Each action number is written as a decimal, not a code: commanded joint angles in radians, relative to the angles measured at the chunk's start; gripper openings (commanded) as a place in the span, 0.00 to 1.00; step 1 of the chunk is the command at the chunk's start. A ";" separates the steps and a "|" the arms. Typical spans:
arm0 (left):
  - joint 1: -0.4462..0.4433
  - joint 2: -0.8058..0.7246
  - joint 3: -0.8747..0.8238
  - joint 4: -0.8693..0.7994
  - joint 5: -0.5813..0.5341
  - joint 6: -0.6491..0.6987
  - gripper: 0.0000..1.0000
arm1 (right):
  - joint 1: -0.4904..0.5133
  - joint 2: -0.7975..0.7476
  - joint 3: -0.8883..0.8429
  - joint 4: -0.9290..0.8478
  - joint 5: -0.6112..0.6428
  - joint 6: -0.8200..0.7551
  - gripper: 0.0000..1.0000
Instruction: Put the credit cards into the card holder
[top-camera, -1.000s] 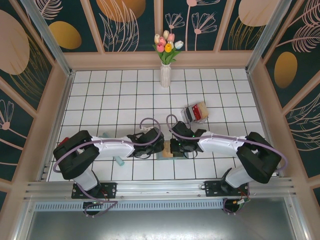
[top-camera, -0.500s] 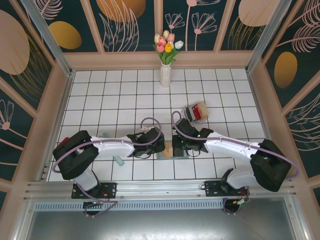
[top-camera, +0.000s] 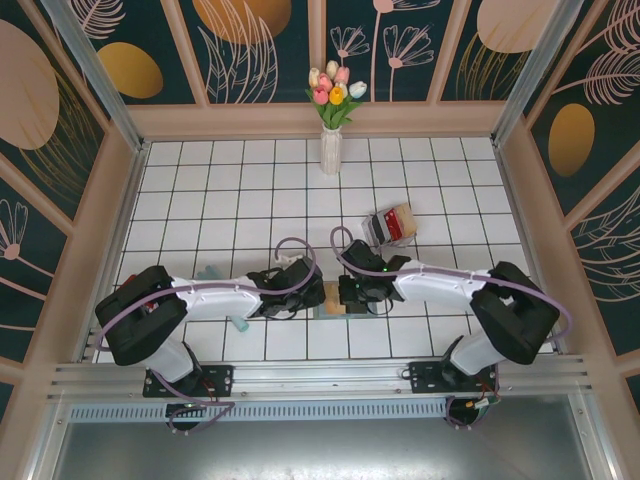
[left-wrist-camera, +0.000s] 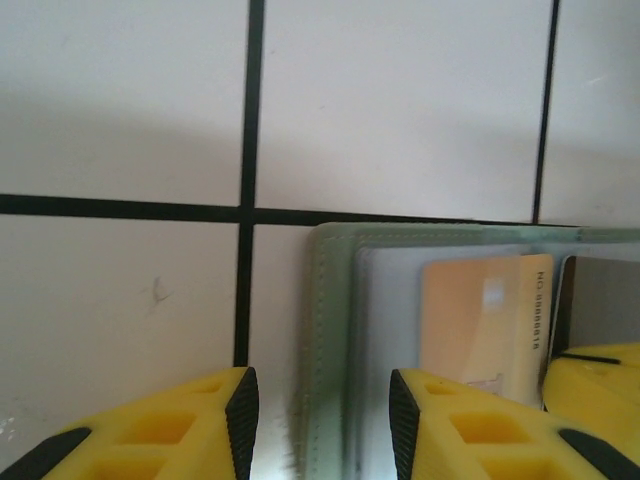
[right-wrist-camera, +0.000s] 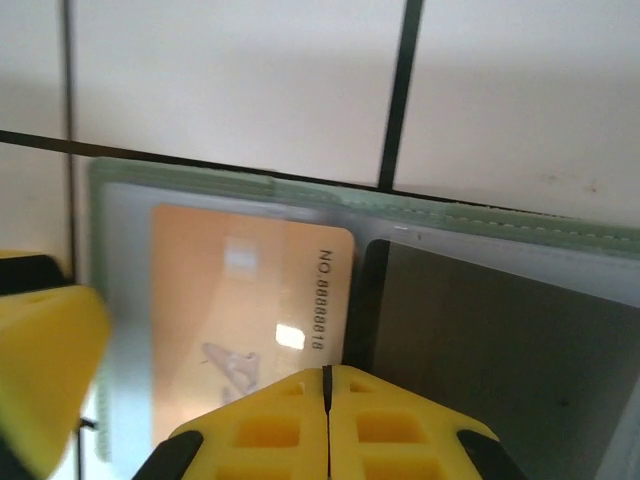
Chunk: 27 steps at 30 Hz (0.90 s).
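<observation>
The card holder (left-wrist-camera: 331, 340) lies open and flat on the white tiles, its green stitched rim (right-wrist-camera: 470, 217) showing in the right wrist view. A tan credit card (right-wrist-camera: 235, 300) lies on its pale left half, also seen as the tan card (left-wrist-camera: 478, 320). My left gripper (left-wrist-camera: 320, 420) is open, with its fingers standing either side of the holder's left edge. My right gripper (right-wrist-camera: 327, 385) is shut, its tips at the card's right edge over the holder's fold, nothing visible between them. From above, the left gripper (top-camera: 312, 297) and right gripper (top-camera: 347, 295) meet over the card holder (top-camera: 326, 312).
A clear plastic box (top-camera: 378, 228) holding a red card (top-camera: 398, 222) stands behind the right arm. A teal stick (top-camera: 238, 322) lies by the left arm. A white vase of tulips (top-camera: 331, 150) stands at the back. Wooden walls frame the table.
The right arm's elbow swung out to the right and came back. Its gripper has shifted slightly left over the holder. The left gripper has stayed at the holder's left edge.
</observation>
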 joint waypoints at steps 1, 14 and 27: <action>0.002 -0.017 -0.030 0.044 0.015 -0.027 0.42 | 0.006 0.034 0.025 -0.015 0.008 0.011 0.06; 0.002 0.019 -0.039 0.160 0.082 -0.016 0.37 | 0.019 0.055 0.030 0.132 -0.158 0.025 0.07; 0.001 -0.006 -0.035 0.075 0.017 -0.019 0.36 | 0.009 -0.089 0.041 -0.047 0.012 0.003 0.12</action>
